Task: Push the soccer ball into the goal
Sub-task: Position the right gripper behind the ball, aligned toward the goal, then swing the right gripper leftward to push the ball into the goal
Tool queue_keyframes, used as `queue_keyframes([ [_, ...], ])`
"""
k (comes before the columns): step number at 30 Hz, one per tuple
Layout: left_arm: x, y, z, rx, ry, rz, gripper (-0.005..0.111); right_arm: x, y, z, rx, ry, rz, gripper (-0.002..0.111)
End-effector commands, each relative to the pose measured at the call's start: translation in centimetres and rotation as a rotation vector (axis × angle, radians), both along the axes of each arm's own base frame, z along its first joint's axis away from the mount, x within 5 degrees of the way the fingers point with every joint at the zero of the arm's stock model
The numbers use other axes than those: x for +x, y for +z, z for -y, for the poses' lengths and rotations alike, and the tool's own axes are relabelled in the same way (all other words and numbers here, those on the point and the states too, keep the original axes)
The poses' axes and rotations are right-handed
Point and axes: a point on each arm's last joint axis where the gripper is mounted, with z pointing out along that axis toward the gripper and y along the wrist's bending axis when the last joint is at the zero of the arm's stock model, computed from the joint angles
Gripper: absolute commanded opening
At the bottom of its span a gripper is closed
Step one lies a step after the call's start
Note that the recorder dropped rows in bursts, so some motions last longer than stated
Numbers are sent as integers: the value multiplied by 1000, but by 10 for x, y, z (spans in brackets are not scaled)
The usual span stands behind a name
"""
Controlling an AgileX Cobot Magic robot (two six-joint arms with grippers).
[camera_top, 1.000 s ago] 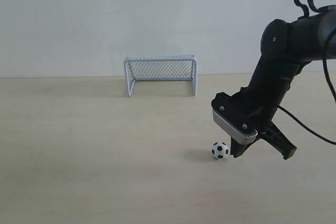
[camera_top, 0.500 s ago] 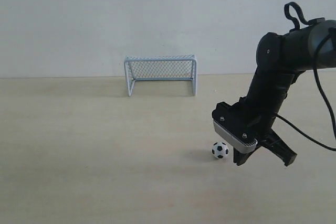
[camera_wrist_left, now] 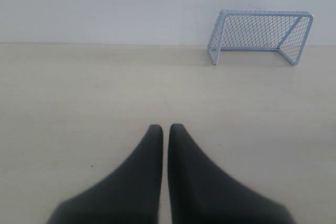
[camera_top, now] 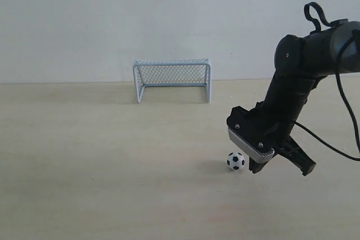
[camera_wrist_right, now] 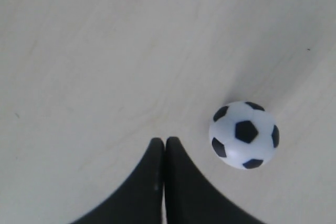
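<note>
A: Reading right tool (camera_wrist_right: 165,141) as pinched closed, empty. Seeing soccer ball (camera_top: 236,161) on worktop (camera_top: 84,167) just beside its tip, maybe touching; hard to tell.
B: Placing goal (camera_top: 172,75) well off at 11 o'clock from ball. Could skew it wide with an off-centre nudge.

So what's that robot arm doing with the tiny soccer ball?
The right claw, shut tight, is low over the table right beside the soccer ball, ready to nudge it. There looks to be a small gap between them. The goal stands far off at the back by the wall, so the ball is not in yet. The left claw is shut too, with no ball near it.
</note>
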Motion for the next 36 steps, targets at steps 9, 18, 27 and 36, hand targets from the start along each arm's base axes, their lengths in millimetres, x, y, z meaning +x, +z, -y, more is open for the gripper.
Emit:
queue_keyframes([
  [9, 0, -1, 0, -6, 5, -2, 4, -6, 0, 0, -13, -11, -76, 0],
  [18, 0, -1, 0, -6, 5, -2, 4, -5, -1, -18, -10, -10, -1, 0],
  [27, 0, -1, 0, -6, 5, -2, 4, -5, -2, -16, -44, -1, 4, 0],
  [36, 0, -1, 0, -6, 5, -2, 4, 1, -8, -16, -49, 52, 65, 0],
])
